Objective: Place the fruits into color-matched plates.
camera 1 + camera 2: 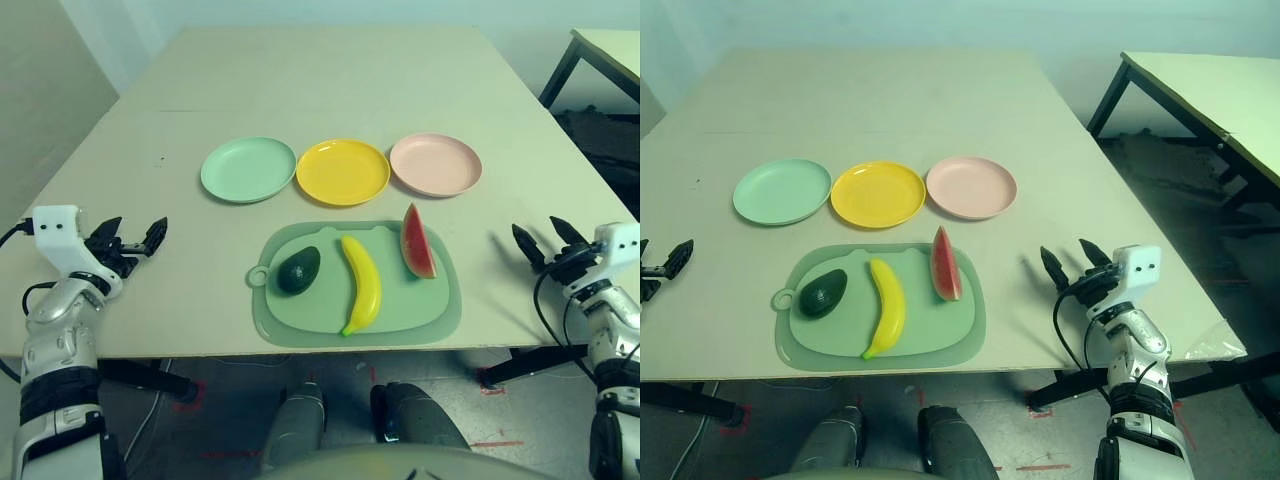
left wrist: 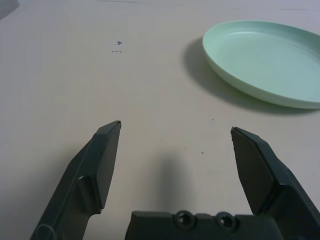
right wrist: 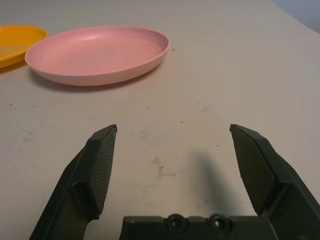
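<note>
Three fruits lie on a green cutting board (image 1: 300, 320) near the table's front edge: a dark green avocado (image 1: 298, 270) at its left, a yellow banana (image 1: 362, 283) in the middle, a red watermelon wedge (image 1: 417, 241) at its right. Behind the board stand three plates in a row: mint green (image 1: 248, 169), yellow (image 1: 342, 171), pink (image 1: 435, 164). My left gripper (image 1: 135, 238) hovers open over bare table at the far left, pointing toward the green plate (image 2: 265, 60). My right gripper (image 1: 540, 240) is open at the far right, facing the pink plate (image 3: 97, 54). Neither holds anything.
The table edge runs just in front of the cutting board. A second table (image 1: 1210, 85) with black legs stands off to the right. Bare tabletop stretches behind the plates and beside each gripper.
</note>
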`<state>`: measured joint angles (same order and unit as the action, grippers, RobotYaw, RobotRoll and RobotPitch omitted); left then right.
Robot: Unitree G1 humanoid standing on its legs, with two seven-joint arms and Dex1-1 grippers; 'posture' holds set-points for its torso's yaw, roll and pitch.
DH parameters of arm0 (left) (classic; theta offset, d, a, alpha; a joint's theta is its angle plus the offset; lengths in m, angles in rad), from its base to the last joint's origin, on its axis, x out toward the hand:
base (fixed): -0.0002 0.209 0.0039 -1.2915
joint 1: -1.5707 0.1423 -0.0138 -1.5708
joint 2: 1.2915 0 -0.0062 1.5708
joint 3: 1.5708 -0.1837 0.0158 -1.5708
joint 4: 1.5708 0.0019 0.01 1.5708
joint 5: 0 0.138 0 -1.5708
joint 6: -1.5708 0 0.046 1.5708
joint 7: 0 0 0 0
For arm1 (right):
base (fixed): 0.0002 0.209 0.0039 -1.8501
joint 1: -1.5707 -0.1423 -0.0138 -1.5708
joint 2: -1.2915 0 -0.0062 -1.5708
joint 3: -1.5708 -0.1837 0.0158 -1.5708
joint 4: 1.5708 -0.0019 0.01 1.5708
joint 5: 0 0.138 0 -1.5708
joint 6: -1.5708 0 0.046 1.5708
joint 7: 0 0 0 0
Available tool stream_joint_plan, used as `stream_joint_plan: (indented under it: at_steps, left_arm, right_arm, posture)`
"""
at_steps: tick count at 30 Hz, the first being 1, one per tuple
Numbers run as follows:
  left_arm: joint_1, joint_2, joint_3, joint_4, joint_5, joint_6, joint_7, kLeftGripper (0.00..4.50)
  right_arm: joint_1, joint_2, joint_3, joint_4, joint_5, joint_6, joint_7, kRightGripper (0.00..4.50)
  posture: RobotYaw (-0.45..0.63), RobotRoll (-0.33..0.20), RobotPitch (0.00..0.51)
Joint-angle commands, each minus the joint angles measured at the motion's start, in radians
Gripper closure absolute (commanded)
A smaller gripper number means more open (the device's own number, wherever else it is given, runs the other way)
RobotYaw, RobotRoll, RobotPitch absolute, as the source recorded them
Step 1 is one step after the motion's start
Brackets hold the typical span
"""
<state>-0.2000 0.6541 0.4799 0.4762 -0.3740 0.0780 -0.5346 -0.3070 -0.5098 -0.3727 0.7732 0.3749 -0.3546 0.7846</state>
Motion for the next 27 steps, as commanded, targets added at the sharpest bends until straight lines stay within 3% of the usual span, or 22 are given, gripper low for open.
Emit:
stream_joint_plan:
  at_steps: [1, 15, 20, 27]
  left_arm:
    - [-0.011, -0.005, -0.014, 0.0, 0.014, -0.004, 0.007, 0.02]
    - [0.047, -0.042, -0.014, -0.038, 0.005, -0.01, 0.028, 0.02]
    - [0.043, -0.034, -0.011, -0.015, 0.003, -0.017, 0.005, 0.02]
    - [0.007, 0.023, -0.045, 0.027, -0.005, -0.058, -0.169, 0.02]
  right_arm:
    - [-0.017, -0.01, -0.01, 0.022, 0.001, 0.004, -0.01, 0.0]
    - [-0.026, -0.074, -0.03, 0.07, 0.01, 0.02, 0.014, 0.0]
    - [-0.027, -0.057, -0.028, 0.033, 0.016, 0.069, -0.02, 0.0]
    - [-0.025, -0.086, 0.004, -0.013, -0.124, 0.056, -0.24, 0.0]
  posture:
    - [0.07, 0.0, 0.102]
    - [0.05, 0.0, 0.125]
    - [0.02, 0.0, 0.136]
    - [0.0, 0.0, 0.128]
